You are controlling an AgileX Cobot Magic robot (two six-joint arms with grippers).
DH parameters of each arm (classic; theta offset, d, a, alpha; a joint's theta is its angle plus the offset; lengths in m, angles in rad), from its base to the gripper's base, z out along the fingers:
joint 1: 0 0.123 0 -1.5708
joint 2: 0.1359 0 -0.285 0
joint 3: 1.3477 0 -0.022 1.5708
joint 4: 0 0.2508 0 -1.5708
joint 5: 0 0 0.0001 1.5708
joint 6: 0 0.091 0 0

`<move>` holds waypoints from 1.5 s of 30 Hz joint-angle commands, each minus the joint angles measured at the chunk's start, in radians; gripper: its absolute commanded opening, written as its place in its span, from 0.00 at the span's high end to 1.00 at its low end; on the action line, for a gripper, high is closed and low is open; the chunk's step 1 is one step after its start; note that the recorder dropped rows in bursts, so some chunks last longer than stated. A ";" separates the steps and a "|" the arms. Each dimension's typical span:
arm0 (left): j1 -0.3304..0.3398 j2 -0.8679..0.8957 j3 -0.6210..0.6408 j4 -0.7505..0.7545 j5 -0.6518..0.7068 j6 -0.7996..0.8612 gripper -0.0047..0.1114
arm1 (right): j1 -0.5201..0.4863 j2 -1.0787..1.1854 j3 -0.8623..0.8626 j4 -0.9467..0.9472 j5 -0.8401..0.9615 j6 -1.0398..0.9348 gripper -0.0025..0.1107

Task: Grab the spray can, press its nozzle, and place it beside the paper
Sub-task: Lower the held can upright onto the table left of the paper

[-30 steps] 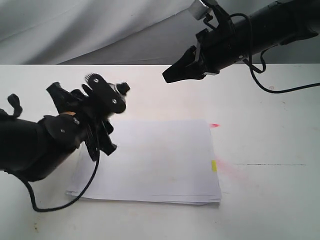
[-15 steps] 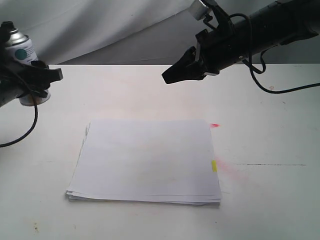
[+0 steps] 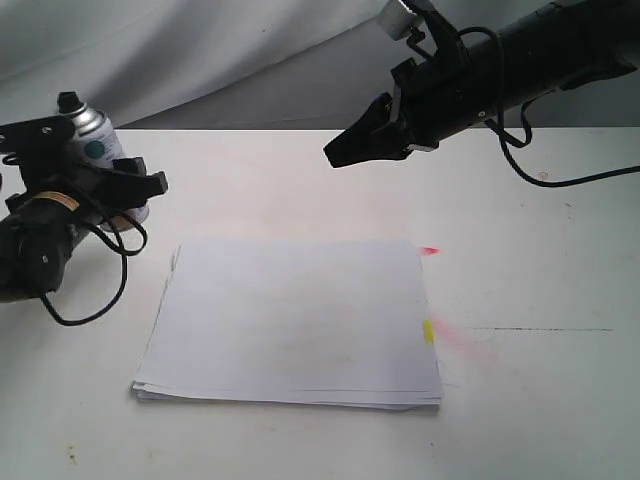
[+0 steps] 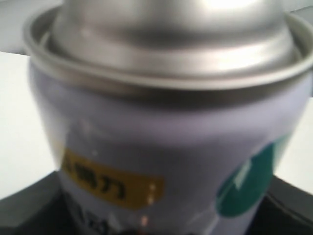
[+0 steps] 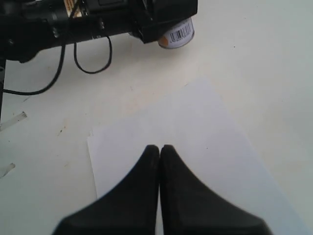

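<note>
The left hand (image 3: 92,182) pinches the cylindrical spray can (image 3: 100,150), silver dome (image 4: 171,34) and black nozzle (image 3: 68,101) uppermost, near the far left corner of the flat white paper (image 3: 295,320). The right hand (image 3: 336,156) has its tapered black fingers (image 5: 127,200) pressed together.

The spray can (image 4: 166,147) is white with a teal dot (image 4: 247,181), a yellow patch (image 4: 110,183) bearing dark characters, and a silver dome (image 4: 166,29). Its nozzle (image 3: 68,101) is black. The paper (image 3: 290,320) is plain white, with a yellow mark (image 3: 428,331) and a pink mark (image 3: 429,250) at one edge. The tabletop (image 3: 540,400) is off-white, faintly smeared pink.
</note>
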 commanded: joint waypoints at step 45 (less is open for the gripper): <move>0.000 0.158 -0.009 0.039 -0.115 0.061 0.81 | -0.005 -0.007 0.001 0.009 -0.044 -0.010 0.98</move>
